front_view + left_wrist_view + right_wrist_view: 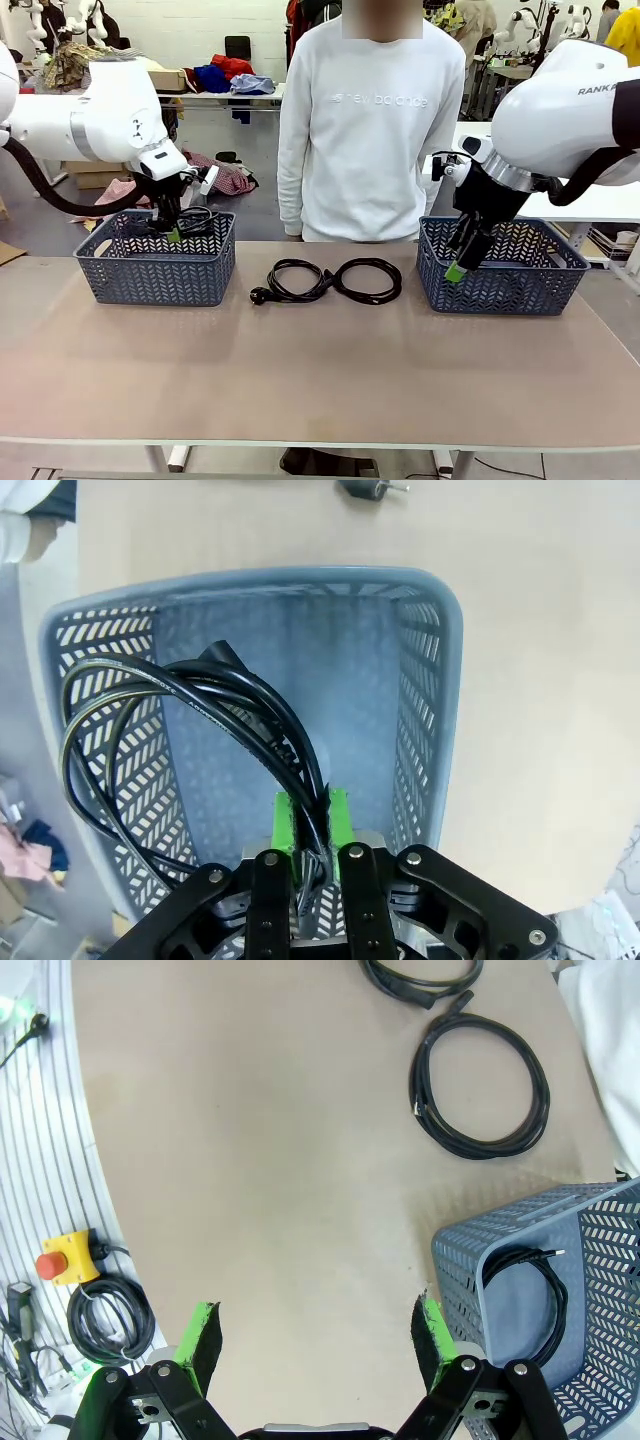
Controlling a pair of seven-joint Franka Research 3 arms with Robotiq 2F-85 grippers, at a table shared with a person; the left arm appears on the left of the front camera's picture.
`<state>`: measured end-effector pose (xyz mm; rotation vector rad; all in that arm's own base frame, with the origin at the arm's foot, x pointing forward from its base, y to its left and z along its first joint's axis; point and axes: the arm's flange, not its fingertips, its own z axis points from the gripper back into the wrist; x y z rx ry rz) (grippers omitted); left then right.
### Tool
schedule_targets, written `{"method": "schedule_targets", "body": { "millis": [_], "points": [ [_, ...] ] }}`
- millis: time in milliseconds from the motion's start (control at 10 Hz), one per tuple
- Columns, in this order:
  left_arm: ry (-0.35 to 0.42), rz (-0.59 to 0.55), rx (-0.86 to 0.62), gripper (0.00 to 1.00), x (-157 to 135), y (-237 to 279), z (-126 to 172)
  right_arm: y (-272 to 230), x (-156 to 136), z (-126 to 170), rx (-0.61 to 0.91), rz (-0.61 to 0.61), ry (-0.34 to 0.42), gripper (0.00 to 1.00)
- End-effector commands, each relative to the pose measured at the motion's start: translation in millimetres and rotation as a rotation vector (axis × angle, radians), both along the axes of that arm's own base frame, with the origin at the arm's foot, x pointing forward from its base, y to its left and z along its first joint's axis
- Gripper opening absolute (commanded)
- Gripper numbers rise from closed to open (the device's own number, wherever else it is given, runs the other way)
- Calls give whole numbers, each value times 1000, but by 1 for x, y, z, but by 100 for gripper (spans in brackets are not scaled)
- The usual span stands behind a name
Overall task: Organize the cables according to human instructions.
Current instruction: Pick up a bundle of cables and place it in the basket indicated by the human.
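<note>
My left gripper (pixel 172 233) hangs inside the left grey basket (pixel 155 270), shut on a coiled black cable (pixel 230 705) that droops into the basket (pixel 440 610); the green pads (pixel 285 825) press on its strands. Two more coiled cables (pixel 295 280) (pixel 368 280) lie side by side on the table's middle, and they also show in the right wrist view as cables (pixel 480 1085) (pixel 420 975). My right gripper (pixel 462 262) stands open and empty at the left wall of the right basket (pixel 500 280). A further cable (pixel 530 1300) lies inside that basket (pixel 600 1250).
A person in a white sweatshirt (pixel 365 120) stands at the far edge, between the baskets. Bare tabletop stretches across the near half. Beyond the table edge, the right wrist view shows a yellow box with a red button (pixel 65 1258) and a coil of wire (pixel 105 1315).
</note>
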<state>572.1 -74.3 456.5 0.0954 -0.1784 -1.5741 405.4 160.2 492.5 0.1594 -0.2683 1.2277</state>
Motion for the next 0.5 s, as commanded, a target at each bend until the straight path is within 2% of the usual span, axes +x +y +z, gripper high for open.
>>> {"method": "schedule_targets", "body": {
  "millis": [0, 100, 200, 300, 400],
  "points": [
    [-8, -12, -17, 35, 4, 5, 6, 2, 2, 2, -2, 0, 1, 100],
    [1, -10, -28, 35, 3, 4, 8, 2, 2, 2, -2, 0, 1, 100],
    [13, -12, -34, 54, 1, 3, 12, 2, 2, 2, -2, 0, 1, 100],
    [23, -13, -36, 39, 1, 3, 15, 2, 2, 2, -2, 0, 1, 100],
    [30, -9, -38, 73, 0, 4, 17, 2, 2, 2, -2, 0, 1, 100]
  ]
}}
